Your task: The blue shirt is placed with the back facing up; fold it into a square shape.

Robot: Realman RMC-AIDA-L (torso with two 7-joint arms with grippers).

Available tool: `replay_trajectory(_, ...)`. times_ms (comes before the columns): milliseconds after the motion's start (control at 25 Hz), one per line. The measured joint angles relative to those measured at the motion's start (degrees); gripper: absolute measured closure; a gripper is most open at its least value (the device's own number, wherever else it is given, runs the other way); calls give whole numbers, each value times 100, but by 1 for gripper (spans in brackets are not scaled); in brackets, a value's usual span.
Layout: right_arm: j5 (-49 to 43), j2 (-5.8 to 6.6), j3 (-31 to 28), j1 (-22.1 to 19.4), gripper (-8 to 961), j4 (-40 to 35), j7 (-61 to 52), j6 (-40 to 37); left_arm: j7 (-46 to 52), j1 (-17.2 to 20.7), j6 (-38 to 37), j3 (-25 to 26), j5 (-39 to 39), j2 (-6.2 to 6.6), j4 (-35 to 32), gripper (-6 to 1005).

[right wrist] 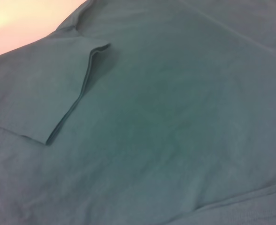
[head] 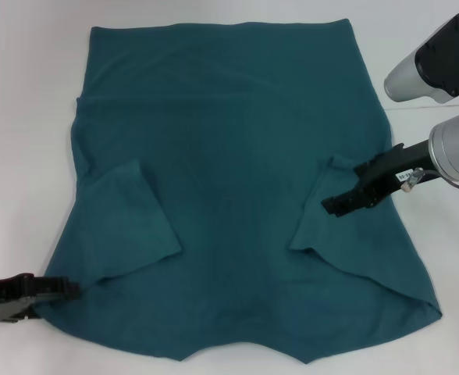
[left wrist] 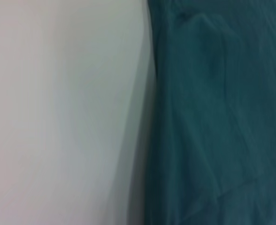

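Left hand [head: 58, 289] low at the near-left corner of the table [head: 26, 117], lying almost flat and pointing inward, its black tip touching the shoulder corner of the blue shirt [head: 229, 133]; its fingers are apart. Right hand [head: 335, 205] reaches in from the right on a silver-grey arm, black body angled down and toward the shirt's middle, tip over the folded-in right sleeve [head: 323, 207]; fingers are wide apart at the tip, and no cloth is pinched between them. Shirt lies spread flat across the middle of the white table, hem at the far edge, neck end nearest the robot, widening toward the near side. Both sleeves are folded inward onto the body: left sleeve [head: 128, 219] forms a broad 4-sided flap, right sleeve a narrower wedge. Cloth is a soft matte knit, plain dark teal, with shallow creases. Left wrist view: the shirt's edge [left wrist: 149, 117] runs straight against bare table [left wrist: 58, 117], faint ripples in the fabric. Right wrist view: folded sleeve [right wrist: 34, 103] seen close, its stitched hem [right wrist: 79, 93] a thin doubled ridge raised slightly off the cloth below.
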State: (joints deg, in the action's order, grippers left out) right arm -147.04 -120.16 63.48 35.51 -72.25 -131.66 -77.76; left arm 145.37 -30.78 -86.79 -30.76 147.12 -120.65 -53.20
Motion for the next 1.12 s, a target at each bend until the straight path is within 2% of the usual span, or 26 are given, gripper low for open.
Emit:
replay_trajectory(640,-3,2,17,0,8,0,-52,63,-82,-153,45,-158,122,36,131,155)
replay_trajectory(880,-6,2,15,-5,8,0,-65,82,-128,-143,128,-239,139,24,108,267)
replay_trajectory(1120,-11,2,34,-9,9,0,-68,82,-151,-180,139,-238,125,30,125,547)
